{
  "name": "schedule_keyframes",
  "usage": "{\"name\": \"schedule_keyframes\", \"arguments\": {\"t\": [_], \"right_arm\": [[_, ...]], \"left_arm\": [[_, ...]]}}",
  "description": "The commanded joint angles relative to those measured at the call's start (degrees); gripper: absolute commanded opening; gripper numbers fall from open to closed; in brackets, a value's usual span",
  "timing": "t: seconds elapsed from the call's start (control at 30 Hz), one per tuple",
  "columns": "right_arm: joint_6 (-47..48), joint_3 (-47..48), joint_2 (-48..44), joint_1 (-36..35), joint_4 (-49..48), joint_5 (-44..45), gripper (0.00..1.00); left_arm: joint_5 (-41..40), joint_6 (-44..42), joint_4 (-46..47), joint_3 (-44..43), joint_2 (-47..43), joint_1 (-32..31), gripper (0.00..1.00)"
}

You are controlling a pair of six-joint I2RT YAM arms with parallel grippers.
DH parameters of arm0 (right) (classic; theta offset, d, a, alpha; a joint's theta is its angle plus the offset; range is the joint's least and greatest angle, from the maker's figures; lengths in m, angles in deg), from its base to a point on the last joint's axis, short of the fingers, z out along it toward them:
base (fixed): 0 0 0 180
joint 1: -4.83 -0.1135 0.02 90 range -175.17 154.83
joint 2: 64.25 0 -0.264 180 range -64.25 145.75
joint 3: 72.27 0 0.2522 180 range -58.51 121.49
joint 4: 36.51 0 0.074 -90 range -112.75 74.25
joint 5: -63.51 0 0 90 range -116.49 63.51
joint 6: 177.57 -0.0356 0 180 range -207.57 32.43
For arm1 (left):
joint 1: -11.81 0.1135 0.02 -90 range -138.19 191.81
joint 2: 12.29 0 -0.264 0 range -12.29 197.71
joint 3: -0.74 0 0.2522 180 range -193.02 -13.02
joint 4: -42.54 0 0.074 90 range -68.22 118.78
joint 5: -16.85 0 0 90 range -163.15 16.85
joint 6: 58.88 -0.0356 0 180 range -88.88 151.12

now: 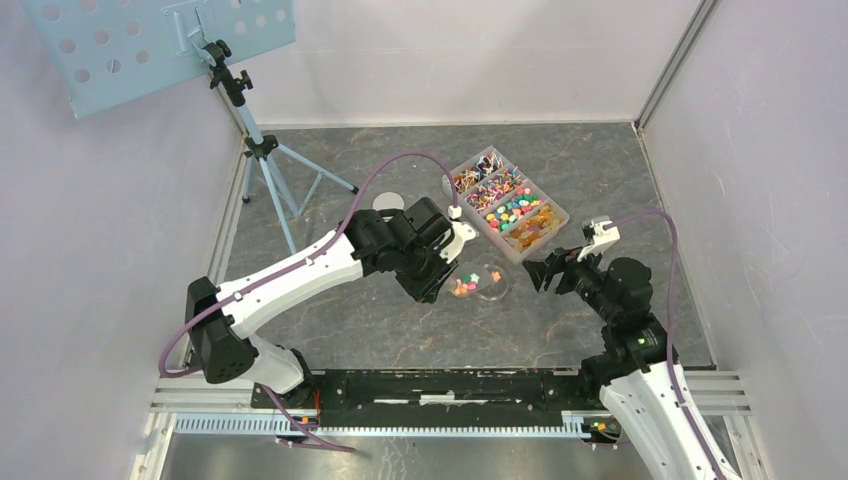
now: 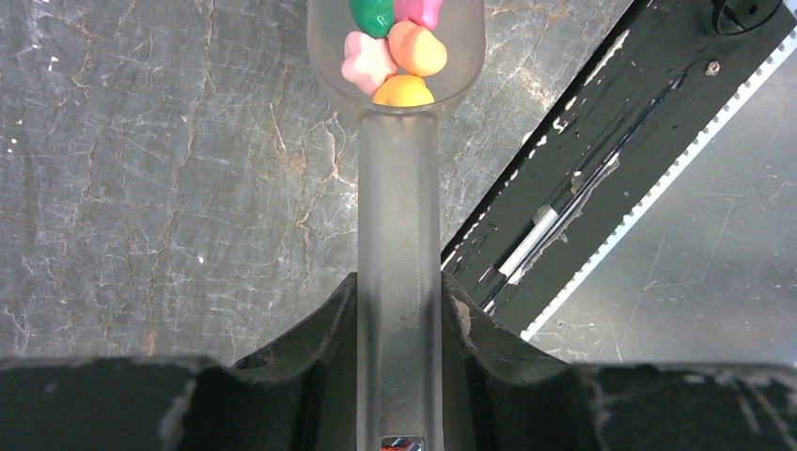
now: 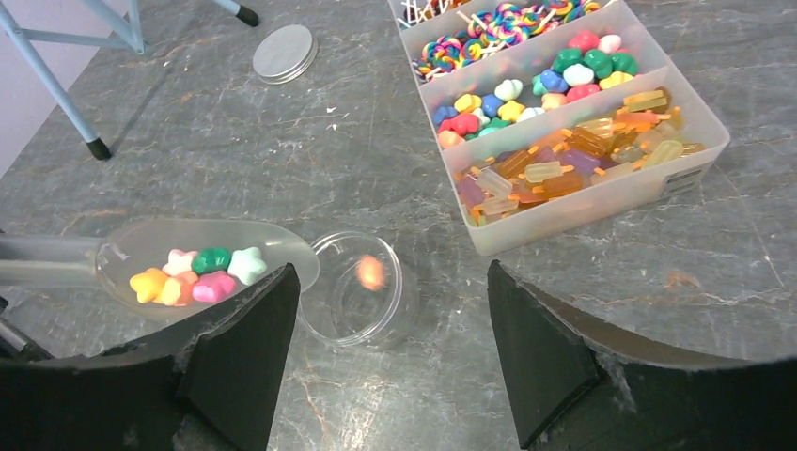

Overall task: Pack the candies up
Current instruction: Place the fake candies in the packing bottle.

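The left gripper (image 2: 399, 315) is clenched on the handle of a frosted plastic scoop (image 2: 398, 216), one finger pressed to each side of it. The bowl of the scoop sits at the top edge of the left wrist view, holding a small heap of candies (image 2: 402, 54): pink, green, orange and yellow, some of them star-shaped. From overhead that scoop hangs near the middle of the grey marbled table (image 1: 330, 330), its bowl just to the left of a small clear round dish (image 1: 492, 283) and touching or just overlapping the dish's rim. A single orange candy (image 3: 371, 272) lies inside the dish. The right gripper (image 3: 390, 287) stands released, its two dark jaws spread wide with nothing between them, facing the dish from the right side of the overhead view. Above the dish in that view is a clear compartment box (image 1: 561, 214) with more sweets sorted in rows: striped ones, bright lumps, and amber and purple wrapped bars nearest the dish. A grey round lid (image 1: 389, 202) lies flat left of the box, near the feet of a pale blue tripod (image 1: 262, 148) in the upper left.
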Motion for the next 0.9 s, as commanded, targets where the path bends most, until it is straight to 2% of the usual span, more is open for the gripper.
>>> {"name": "schedule_keyframes", "arguments": {"t": [0.0, 0.87], "right_arm": [[-1.7, -0.4, -0.3, 0.2, -3.9, -2.7, 0.79], [-2.2, -2.2, -1.8, 0.2, -4.7, -2.8, 0.73]], "left_arm": [[-0.5, 2.8, -0.6, -3.4, 0.8, -0.4, 0.02], [-1.1, 3.2, -7.9, -9.8, 8.3, -0.8, 0.02]]}}
